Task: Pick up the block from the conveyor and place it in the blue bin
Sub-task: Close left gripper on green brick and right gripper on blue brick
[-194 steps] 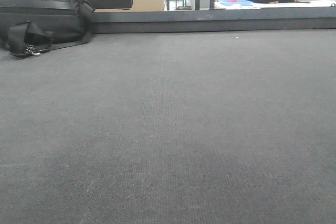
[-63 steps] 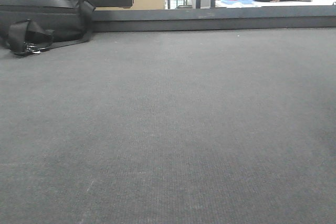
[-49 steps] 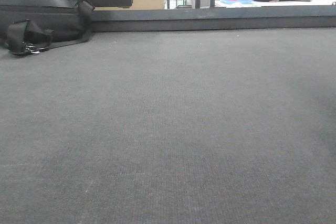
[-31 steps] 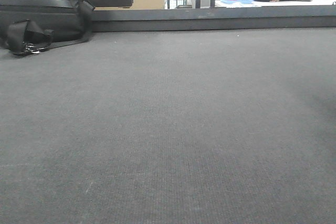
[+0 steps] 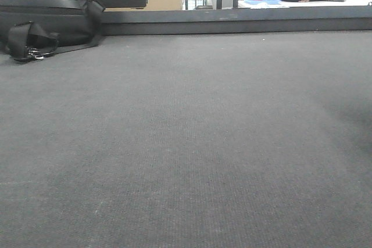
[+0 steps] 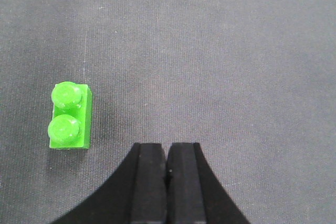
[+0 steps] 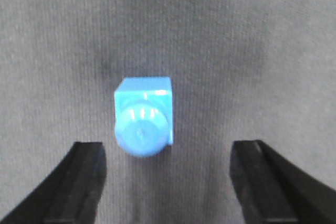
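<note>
On the wide dark grey woven conveyor belt (image 5: 186, 143), the right gripper (image 7: 168, 182) is the one lined up for a pick. Its two black fingers are spread wide and hold nothing, and the small blue plastic one-stud block (image 7: 143, 119) lies on the belt just ahead of the gap between them, a little toward the left edge of that wrist view. The block is nearly square, so it has no real long axis and should need little wrist turning, only a slight sideways correction before closing in. The left gripper (image 6: 167, 182) has its black fingers pressed together on nothing. A bright green two-stud plastic brick (image 6: 71, 116) lies apart from them, toward the left edge of that view, with its long axis running roughly along the fingers' length. By that reckoning the right arm is better placed. No view shows the blue bin clearly.
</note>
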